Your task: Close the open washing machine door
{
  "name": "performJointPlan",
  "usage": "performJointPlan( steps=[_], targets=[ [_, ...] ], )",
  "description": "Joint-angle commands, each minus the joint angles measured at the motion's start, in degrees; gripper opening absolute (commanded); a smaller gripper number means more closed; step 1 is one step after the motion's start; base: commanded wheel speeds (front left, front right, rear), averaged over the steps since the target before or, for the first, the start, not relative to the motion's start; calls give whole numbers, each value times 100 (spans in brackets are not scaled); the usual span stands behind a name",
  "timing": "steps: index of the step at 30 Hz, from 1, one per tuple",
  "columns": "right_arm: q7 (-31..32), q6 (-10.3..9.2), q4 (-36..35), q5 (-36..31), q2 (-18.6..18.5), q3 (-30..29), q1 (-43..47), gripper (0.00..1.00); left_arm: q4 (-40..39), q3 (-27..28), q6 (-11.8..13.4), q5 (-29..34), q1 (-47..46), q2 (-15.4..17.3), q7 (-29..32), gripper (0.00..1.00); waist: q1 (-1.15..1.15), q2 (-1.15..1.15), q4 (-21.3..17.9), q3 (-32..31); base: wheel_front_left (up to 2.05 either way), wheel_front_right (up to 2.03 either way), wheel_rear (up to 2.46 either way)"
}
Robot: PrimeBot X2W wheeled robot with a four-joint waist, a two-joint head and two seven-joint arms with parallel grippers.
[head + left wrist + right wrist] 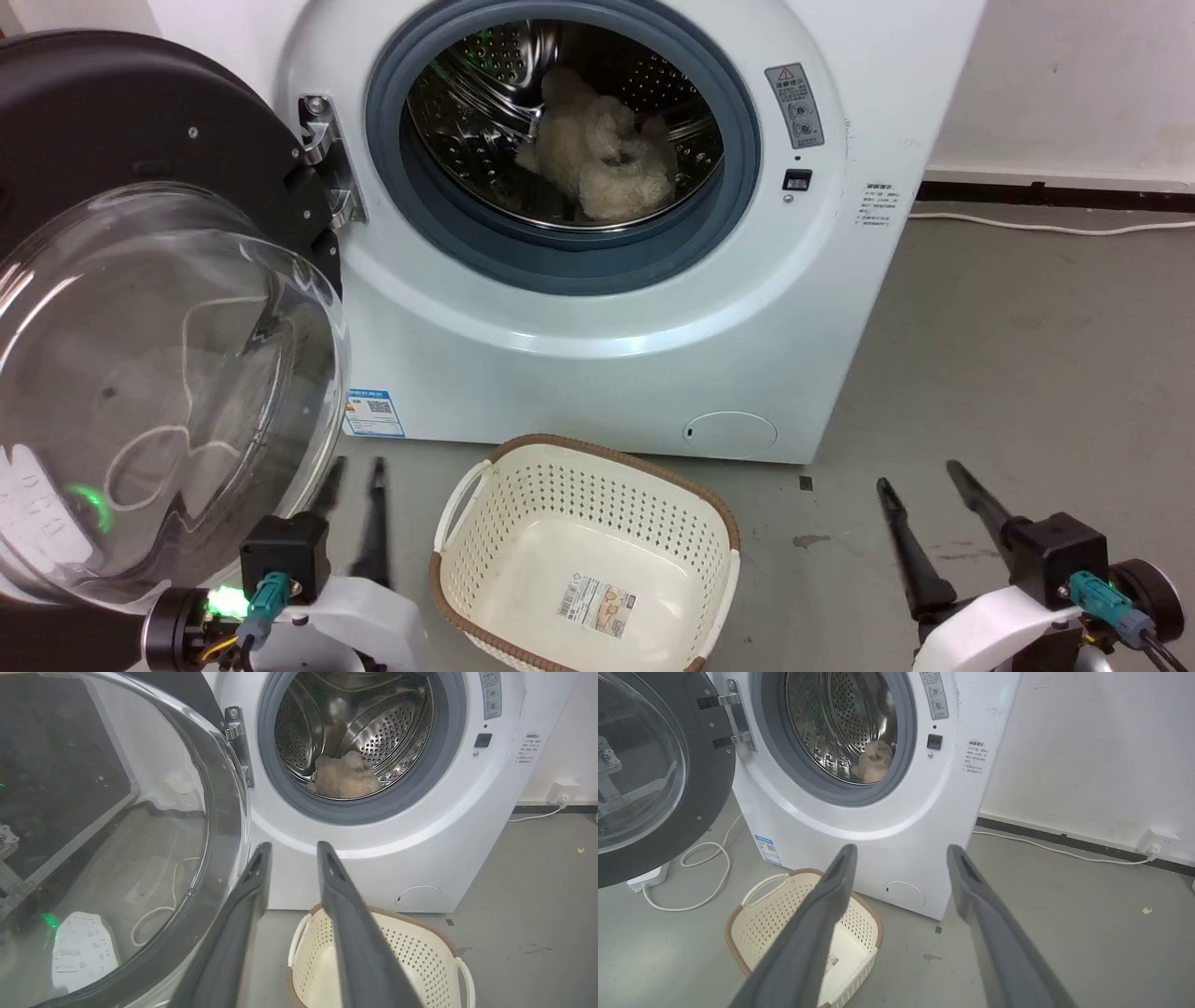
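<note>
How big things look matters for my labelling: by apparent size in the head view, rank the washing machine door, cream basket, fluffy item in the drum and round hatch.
1. washing machine door, though it is nearest the camera, which inflates it.
2. cream basket.
3. fluffy item.
4. round hatch.

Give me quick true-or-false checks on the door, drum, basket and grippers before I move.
1. The door is shut. False: it stands wide open, swung out on its hinge to the left of the drum.
2. A beige fluffy item lies in the drum. True.
3. The basket holds laundry. False: it is empty but for a label on its floor.
4. The left gripper and right gripper are open, holding nothing. True.
</note>
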Motion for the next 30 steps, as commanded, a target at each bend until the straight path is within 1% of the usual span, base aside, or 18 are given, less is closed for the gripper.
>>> performJointPlan(
  steps=[1,9,18,29,30],
  targets=[
    [-33,0,1,30,0,-16,6,100,4,-14,3,4,-4,0,-34,100,0,0,0,1,0,0,0],
    [-130,0,5,52,2,-79,18,100,9,-56,21,7,0,9,-130,100,0,0,37,-4,0,0,0],
    [-226,1,-10,56,4,-84,68,100,8,-108,34,4,17,27,-226,100,0,0,200,-25,0,0,0],
    [-369,1,23,47,7,32,123,100,25,-180,47,-10,63,75,-370,100,0,0,690,-76,0,0,0],
    [-369,1,23,47,7,32,123,100,25,-180,47,-10,63,75,-370,100,0,0,690,-76,0,0,0]
  ],
)
